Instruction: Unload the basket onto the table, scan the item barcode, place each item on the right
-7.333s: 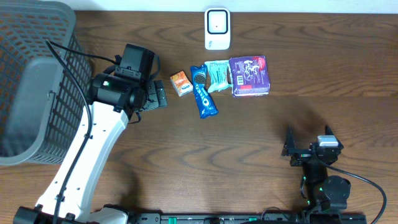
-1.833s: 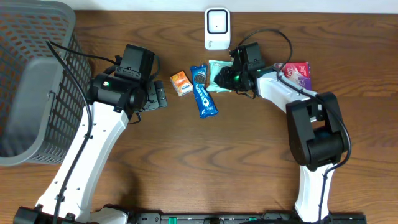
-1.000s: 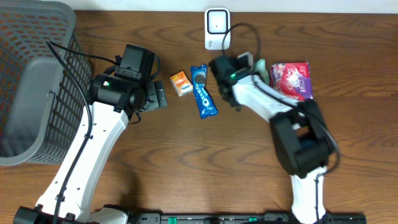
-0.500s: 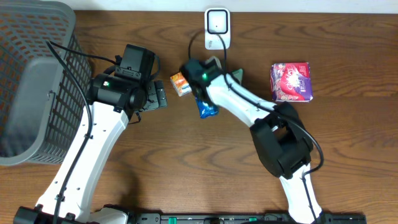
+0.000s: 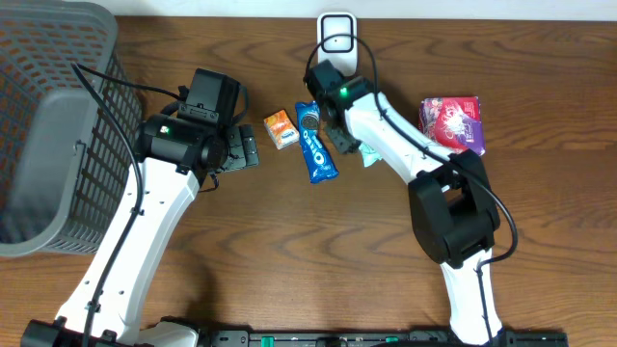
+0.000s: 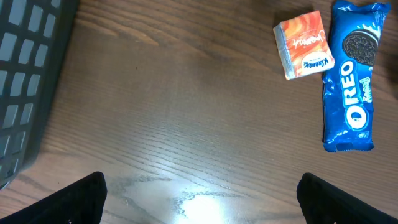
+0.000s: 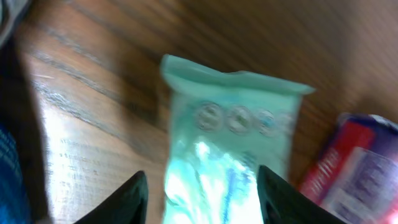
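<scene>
Setting: a mock shop checkout, rigged as a robot test bench. Indicators: a wood-grain table (image 5: pixel 289 246) carrying a white barcode scanner (image 5: pixel 336 39), a grey mesh basket (image 5: pixel 39 145) and packaged retail goods, including an Oreo pack (image 5: pixel 316 145) and a Kleenex pack (image 5: pixel 279 128). A white robot arm (image 5: pixel 145 226) works over the table.

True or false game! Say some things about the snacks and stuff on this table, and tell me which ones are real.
1. The blue Oreo pack lies right beside the small orange tissue pack. True.
2. The left gripper is holding the Oreo pack. False: it is open and holds nothing; the pack lies on the table.
3. The white scanner stands at the far edge of the table. True.
4. The red and purple packet sits on top of the Oreo pack. False: it lies apart from it, on the wood.
5. The grey basket is on the right arm's side. False: it is by the left arm.
</scene>
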{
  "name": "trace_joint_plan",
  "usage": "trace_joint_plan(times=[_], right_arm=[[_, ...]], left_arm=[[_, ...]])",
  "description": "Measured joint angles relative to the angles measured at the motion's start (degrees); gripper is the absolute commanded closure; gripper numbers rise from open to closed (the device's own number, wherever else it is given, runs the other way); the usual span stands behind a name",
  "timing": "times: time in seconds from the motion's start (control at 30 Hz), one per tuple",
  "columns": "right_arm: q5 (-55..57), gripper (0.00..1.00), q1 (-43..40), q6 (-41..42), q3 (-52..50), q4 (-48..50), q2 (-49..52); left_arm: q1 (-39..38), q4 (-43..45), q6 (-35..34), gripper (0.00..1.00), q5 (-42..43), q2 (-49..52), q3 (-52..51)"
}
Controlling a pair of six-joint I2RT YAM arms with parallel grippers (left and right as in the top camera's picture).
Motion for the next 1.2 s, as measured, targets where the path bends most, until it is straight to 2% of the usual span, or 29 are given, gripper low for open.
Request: trace_joint_plan(times=[0.17,0.23,0.33,0.37,0.4,0.53,0.67,0.73,0.83,1.0,1.07,1.1,1.2], right_arm=[[4.1,0.40,0.0,-1.7,-8.2,9.8,-0.3],[5.2,0.44,-0.4,-1.9,-10.0,11.8,-1.1],[5.7,0.76,-1.7,-1.8,-12.8,14.3,-2.3],[5.6,0.98,-2.1,-2.2,-13.3,14.8,-2.4],[5.4,0.99,-2.8,-2.1,-14.0,15.2,-2.6],[3.3,0.99,-4.5,0.9,-13.9,14.5,-3.9],[-4.7,0.99,-7.1,3.1,-8.8,7.7,-3.3],[-13.9,0.99,-9.9,3.8,-3.8,3.3,-2.1],[-36.7,0.99,-15.7,4.7,1.6,1.1,-1.2],[-64.8,0.99,-24.4,5.4,0.9,7.4,1.0],[-72.0,0.99,-26.4,6.1,0.4,9.5,3.6],[-75.6,0.87,-27.4,6.7,0.0,9.8,5.8],[-79.8,0.73,-28.8,8.6,-1.0,9.1,10.4]], left_arm=[[0.0,0.0,0.0,0.02,0.0,0.0,0.0],[0.0,0.0,0.0,0.02,0.0,0.0,0.0],[0.0,0.0,0.0,0.02,0.0,0.0,0.0],[0.0,0.0,0.0,0.02,0.0,0.0,0.0],[0.0,0.0,0.0,0.02,0.0,0.0,0.0],[0.0,0.0,0.0,0.02,0.0,0.0,0.0],[0.0,0.0,0.0,0.02,0.0,0.0,0.0],[0.0,0.0,0.0,0.02,0.0,0.0,0.0],[0.0,0.0,0.0,0.02,0.0,0.0,0.0],[0.0,0.0,0.0,0.02,0.0,0.0,0.0],[0.0,0.0,0.0,0.02,0.0,0.0,0.0],[0.0,0.0,0.0,0.02,0.0,0.0,0.0],[0.0,0.0,0.0,0.02,0.0,0.0,0.0]])
